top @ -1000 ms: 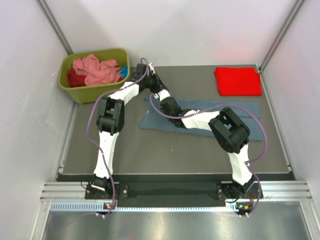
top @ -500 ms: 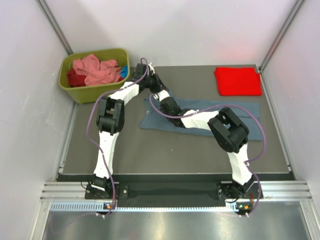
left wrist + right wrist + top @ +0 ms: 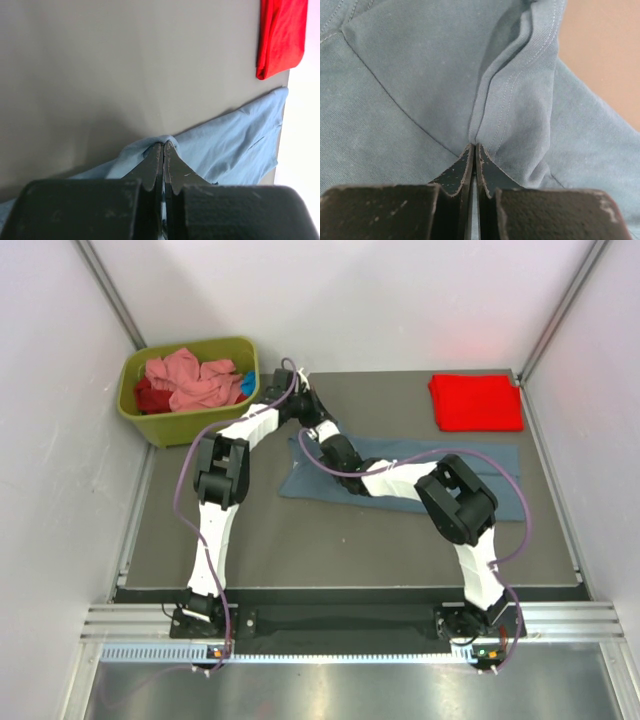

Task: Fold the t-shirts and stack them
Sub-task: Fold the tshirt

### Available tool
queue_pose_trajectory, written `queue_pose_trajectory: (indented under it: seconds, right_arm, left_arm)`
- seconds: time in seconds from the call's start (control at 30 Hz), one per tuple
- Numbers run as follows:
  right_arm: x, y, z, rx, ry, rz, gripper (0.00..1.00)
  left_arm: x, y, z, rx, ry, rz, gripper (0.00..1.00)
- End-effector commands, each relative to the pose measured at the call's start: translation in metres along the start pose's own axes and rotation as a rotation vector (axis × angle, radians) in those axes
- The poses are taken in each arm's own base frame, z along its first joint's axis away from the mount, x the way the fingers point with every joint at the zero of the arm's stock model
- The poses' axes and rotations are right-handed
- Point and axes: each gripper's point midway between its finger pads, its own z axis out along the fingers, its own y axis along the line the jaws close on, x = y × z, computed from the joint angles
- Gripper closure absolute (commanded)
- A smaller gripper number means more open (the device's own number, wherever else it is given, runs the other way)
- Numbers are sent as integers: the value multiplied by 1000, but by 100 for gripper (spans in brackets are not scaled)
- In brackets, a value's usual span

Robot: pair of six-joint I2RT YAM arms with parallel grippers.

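Altogether: one blue-grey tee [image 3: 300,485], one red tee [image 3: 476,402], one bin [image 3: 165,427] with more tees in it.

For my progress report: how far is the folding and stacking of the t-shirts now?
Done: one red t-shirt lies folded at the far right. In hand: the blue-grey t-shirt, a long strip, with the left gripper and right gripper both shut on its fabric. Left: the pink t-shirt and dark red t-shirt, crumpled in the green bin.

The dark grey table [image 3: 300,540] carries a blue-grey t-shirt [image 3: 495,465] spread flat mid-frame and a folded red t-shirt [image 3: 476,402] at upper right. An olive-green bin [image 3: 170,427] sits at its upper-left corner.
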Motion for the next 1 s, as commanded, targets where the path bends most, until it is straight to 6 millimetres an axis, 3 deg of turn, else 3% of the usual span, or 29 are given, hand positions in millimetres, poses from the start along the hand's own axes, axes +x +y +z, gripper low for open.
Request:
queue_pose_trajectory:
  seconds: [0.0,0.13,0.17,0.2,0.43,0.97]
  right_arm:
    - [-26,-12,-20,34,-67,15,100]
    - [-32,-24,-37,47,-96,19,100]
    - [-43,-29,-46,51,-135,28,100]
    - [-36,-31,-48,52,-130,23,100]
    - [-38,-46,-65,64,-182,32,100]
    - [-36,-47,-87,-2,-242,52,100]
  left_arm:
    - [-20,-15,-8,5,-41,2,100]
    - [-21,-13,-19,-65,-43,-14,100]
    - [-20,-10,-22,-84,-38,-19,100]
    - [-18,-9,-24,-94,-34,-18,100]
    - [-7,1,-37,-167,28,-62,100]
    - [11,-1,-86,-301,106,-99,100]
